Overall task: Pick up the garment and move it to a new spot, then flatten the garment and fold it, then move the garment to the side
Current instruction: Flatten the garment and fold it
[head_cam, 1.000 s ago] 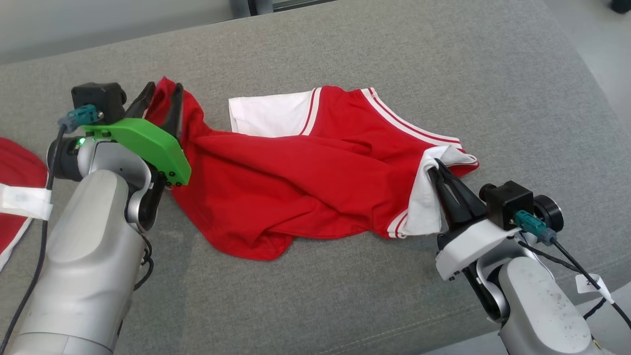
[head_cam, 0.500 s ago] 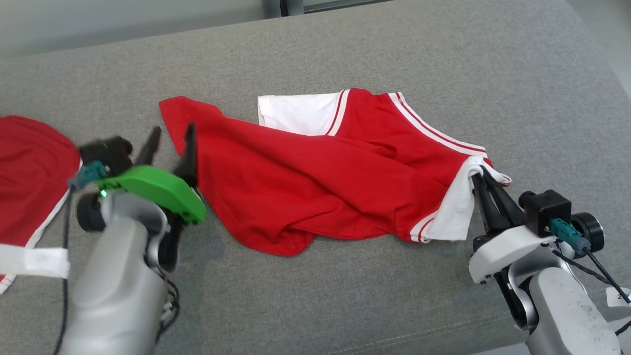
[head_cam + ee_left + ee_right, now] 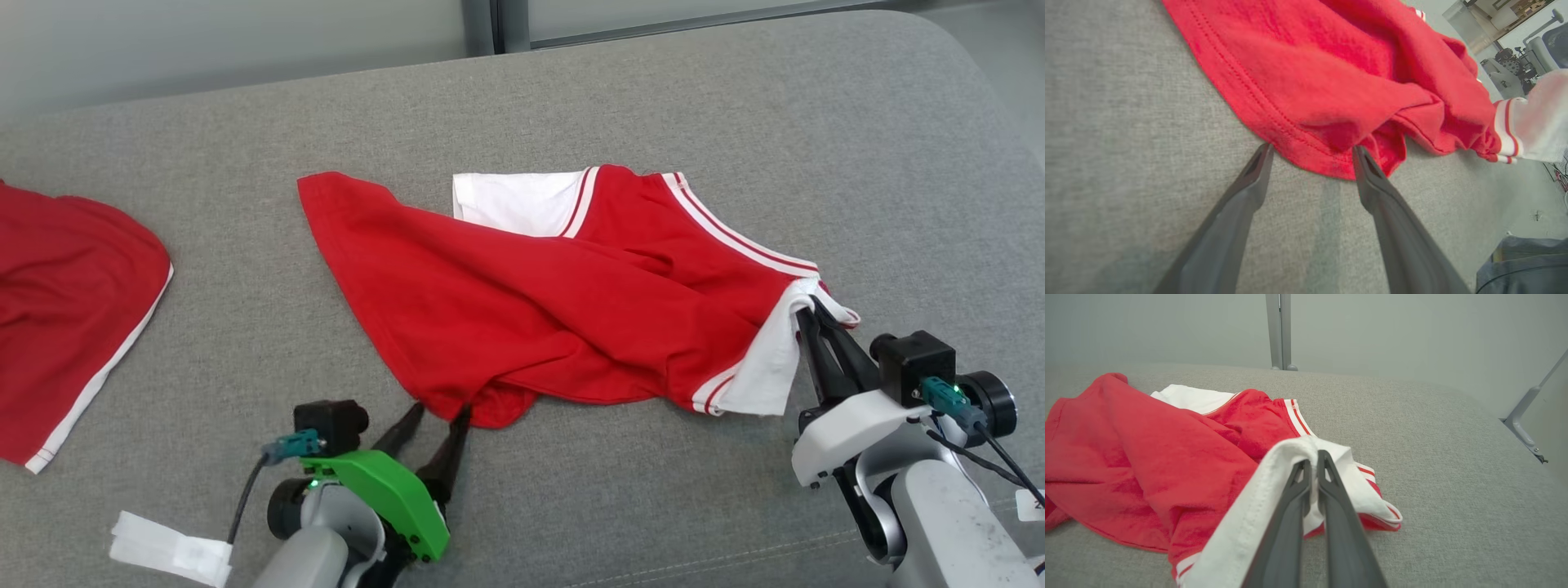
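The garment, a red shirt with white striped sleeves, lies crumpled across the grey cushion. My left gripper is open at the shirt's near hem, its fingertips touching or just short of the red edge. In the left wrist view the left gripper has its two fingers spread either side of a fold of the garment. My right gripper is shut on the white sleeve at the shirt's right end. In the right wrist view the right gripper pinches the sleeve, lifting it slightly.
Another red garment with white trim lies at the cushion's left. A white strip hangs by my left forearm. A metal post and pale wall stand behind the cushion. The cushion curves off at the right.
My left gripper opened, let go of the shirt's far left corner, and drew back to the near hem. That corner now lies flat. The camera view shifted. My right gripper stays shut on the sleeve.
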You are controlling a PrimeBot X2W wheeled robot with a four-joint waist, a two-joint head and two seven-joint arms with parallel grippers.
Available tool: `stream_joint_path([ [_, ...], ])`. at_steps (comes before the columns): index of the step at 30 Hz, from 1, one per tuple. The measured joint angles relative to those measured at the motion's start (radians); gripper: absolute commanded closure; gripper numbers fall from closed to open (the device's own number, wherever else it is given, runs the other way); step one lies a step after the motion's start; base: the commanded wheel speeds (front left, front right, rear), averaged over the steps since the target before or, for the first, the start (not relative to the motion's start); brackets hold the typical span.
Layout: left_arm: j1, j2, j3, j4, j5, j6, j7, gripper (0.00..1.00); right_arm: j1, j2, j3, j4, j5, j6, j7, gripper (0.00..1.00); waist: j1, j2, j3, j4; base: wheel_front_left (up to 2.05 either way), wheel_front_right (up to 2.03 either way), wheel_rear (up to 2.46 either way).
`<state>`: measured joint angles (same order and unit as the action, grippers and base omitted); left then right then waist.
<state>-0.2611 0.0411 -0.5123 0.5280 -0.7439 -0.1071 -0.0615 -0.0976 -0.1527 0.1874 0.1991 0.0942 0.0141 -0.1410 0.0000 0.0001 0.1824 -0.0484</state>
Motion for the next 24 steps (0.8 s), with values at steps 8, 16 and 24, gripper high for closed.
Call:
stream_joint_path([
  [8,0.023,0.002,-0.121,-0.109,0.017,-0.003,0.053,0.0,0.005,0.001,0.015,-0.014,0.0,0.002,0.012,1.0,0.0,0.0,0.007,-0.004,0.0,0.0,0.0],
  [16,0.026,0.006,-0.135,-0.163,0.064,0.006,0.064,0.0,0.004,0.015,0.015,-0.025,0.004,0.002,0.012,1.0,0.0,0.0,0.025,-0.032,0.0,0.0,0.0],
  [24,0.023,0.017,-0.138,-0.169,0.107,0.047,0.088,0.0,0.004,0.023,0.007,-0.029,0.014,0.001,0.011,1.0,0.0,0.0,0.044,-0.048,0.0,0.0,0.0],
])
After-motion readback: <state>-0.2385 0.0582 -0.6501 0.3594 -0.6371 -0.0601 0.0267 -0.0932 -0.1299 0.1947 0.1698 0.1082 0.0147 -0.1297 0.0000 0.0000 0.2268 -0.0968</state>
